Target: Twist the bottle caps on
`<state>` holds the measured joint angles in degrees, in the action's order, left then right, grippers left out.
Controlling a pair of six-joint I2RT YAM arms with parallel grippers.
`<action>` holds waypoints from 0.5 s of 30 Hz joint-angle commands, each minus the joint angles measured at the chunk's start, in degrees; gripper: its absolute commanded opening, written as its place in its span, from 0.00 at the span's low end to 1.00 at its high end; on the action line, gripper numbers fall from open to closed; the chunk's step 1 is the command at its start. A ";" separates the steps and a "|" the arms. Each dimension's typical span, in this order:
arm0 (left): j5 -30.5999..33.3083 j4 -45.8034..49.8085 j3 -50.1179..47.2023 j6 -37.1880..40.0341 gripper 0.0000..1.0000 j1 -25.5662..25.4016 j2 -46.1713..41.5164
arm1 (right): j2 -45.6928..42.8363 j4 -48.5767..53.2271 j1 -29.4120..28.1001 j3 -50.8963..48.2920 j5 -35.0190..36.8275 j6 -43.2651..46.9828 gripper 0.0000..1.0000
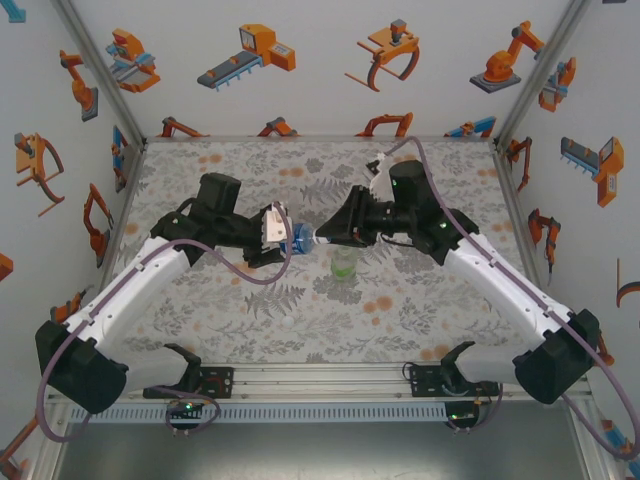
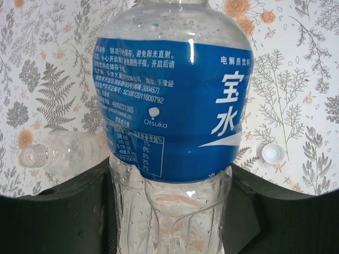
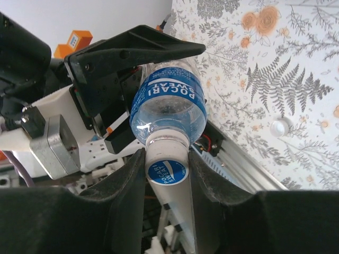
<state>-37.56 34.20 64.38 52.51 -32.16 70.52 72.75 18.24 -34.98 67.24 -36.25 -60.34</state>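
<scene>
Ok so, starting nearest my bases: the green bottle [image 1: 344,263] stands upright on the desk [image 1: 250,330], about halfway between the left and right edges and just on the near side of where my two claws meet. Can't tell if it has a cap on. Right above and behind it, over the middle of the desk, I've got the blue bottle [image 1: 297,239] lying sideways in the air between both arms. My left claw [image 1: 283,238] is clamped round its body, fingers [image 2: 79,211] pressed on either side just below the label, still about half open. My right claw [image 1: 322,238] comes in from the other side and is pinched nearly closed on the cap [image 3: 167,172], which sits on the bottle's neck, blue logo facing my wrist camera. Down on the desk under the left claw, the clear bottle [image 2: 53,153] is lying on its side, mouth open, and a loose cap [image 2: 273,153] sits by itself well apart from it. Can't say which edge those two are closer to.
</scene>
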 commanded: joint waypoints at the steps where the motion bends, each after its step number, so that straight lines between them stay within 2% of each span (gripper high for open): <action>1: -7.10 -7.21 1.46 -2.42 0.00 -1.66 0.26 | 1.22 3.19 -1.14 -1.37 0.19 -5.83 0.08; 8: -6.58 -7.92 1.63 -3.91 0.00 -1.76 0.66 | 0.45 2.89 -1.14 -2.12 4.97 -6.68 0.28; 15: -7.14 -7.92 1.72 -4.20 0.00 -2.03 0.11 | 0.90 2.24 -0.46 -0.25 4.69 -4.09 0.44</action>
<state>-38.44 31.70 64.40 49.56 -33.08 71.77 72.64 18.98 -35.07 66.59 -31.99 -64.95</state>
